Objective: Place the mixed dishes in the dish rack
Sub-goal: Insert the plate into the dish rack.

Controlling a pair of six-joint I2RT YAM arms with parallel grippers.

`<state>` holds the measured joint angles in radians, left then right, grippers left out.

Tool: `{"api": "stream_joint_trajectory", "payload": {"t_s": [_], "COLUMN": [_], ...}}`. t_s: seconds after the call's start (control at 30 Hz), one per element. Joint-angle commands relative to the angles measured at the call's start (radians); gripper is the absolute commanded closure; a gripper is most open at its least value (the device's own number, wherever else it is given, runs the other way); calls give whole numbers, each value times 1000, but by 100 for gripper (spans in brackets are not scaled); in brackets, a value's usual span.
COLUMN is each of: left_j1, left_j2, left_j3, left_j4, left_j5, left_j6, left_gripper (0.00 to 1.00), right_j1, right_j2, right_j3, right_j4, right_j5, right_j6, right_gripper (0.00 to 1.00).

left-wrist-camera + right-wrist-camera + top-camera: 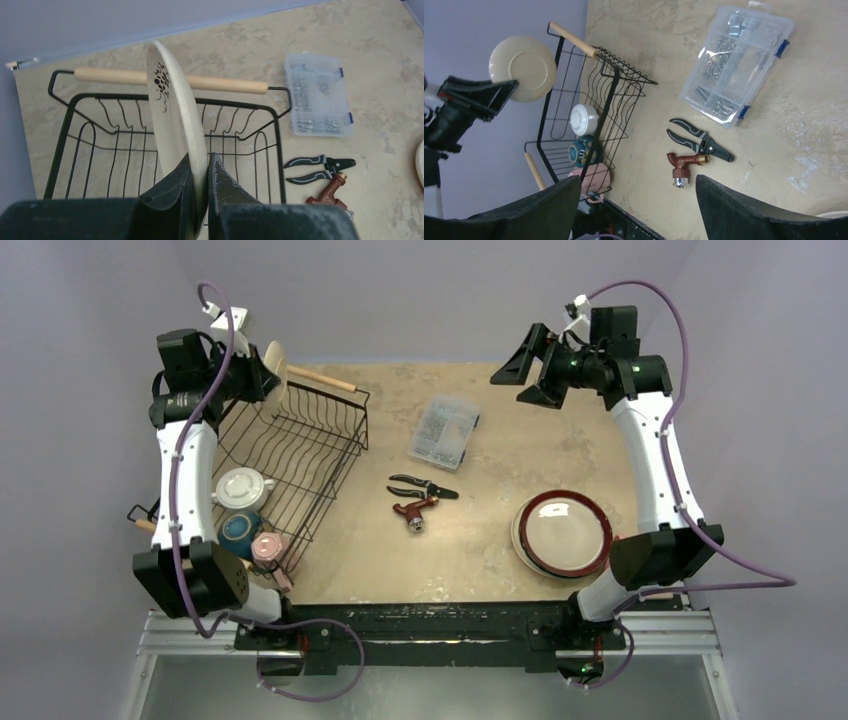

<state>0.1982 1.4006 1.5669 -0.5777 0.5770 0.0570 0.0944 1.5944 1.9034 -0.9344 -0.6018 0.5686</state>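
The left gripper [200, 186] is clamped on the near rim of a cream plate [172, 107], which stands on edge with a small dark pattern on its left face. The left arm runs from its near-left base along the left side of the dish rack [300, 440] to the rack's far end, wrist tipped down, so the plate sits over the far wires, just in front of the far wooden handle [225, 84]. The plate's lower edge is hidden behind the fingers, so I cannot tell whether it touches the wires.

The right gripper [520, 380] hangs high over the far right of the table [480, 540], its jaws spread wide with nothing between them, pointing left; its arm rises from the near-right base.

Near end of the rack: a white lidded cup [243, 487], a teal bowl [240, 530] and a pink mug [268, 548], partly covered by the left arm. A red-black-rimmed plate [562, 532] lies near right, on another piece that is mostly hidden. Mid-table lie a clear box [444, 430], pliers [422, 486] and a brown tool [414, 512].
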Motion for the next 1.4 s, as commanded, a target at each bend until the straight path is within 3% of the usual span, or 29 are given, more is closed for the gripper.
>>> {"api": "stream_joint_trajectory", "payload": {"t_s": [0.0,0.27,0.4,0.67,0.97,1.37], "left_j1": [57,73,85,110,139,140], "left_j2": [63,126,235,365,462,534], "left_j3": [36,60,138,233,284,287], "left_j4": [47,-57,-208,-345,-357,-358], "left_j5": [-21,-162,-128,-104,-184,-190], "left_j6": [61,208,280,385,426,420], "left_gripper": [100,100,100,100,100,100], "right_j1": [45,49,49,48,40,16], "right_j2": [-39,-56,-44,-34,-22,-10], "right_j3": [-12,-25,11,18,17,12], "right_j4": [-17,31,40,28,18,16], "right_j5": [-15,-10,-21,-4,24,23], "right_j6": [-59,-73,-84,-105,-123,-124], "right_gripper": [14,14,14,14,13,13]}}
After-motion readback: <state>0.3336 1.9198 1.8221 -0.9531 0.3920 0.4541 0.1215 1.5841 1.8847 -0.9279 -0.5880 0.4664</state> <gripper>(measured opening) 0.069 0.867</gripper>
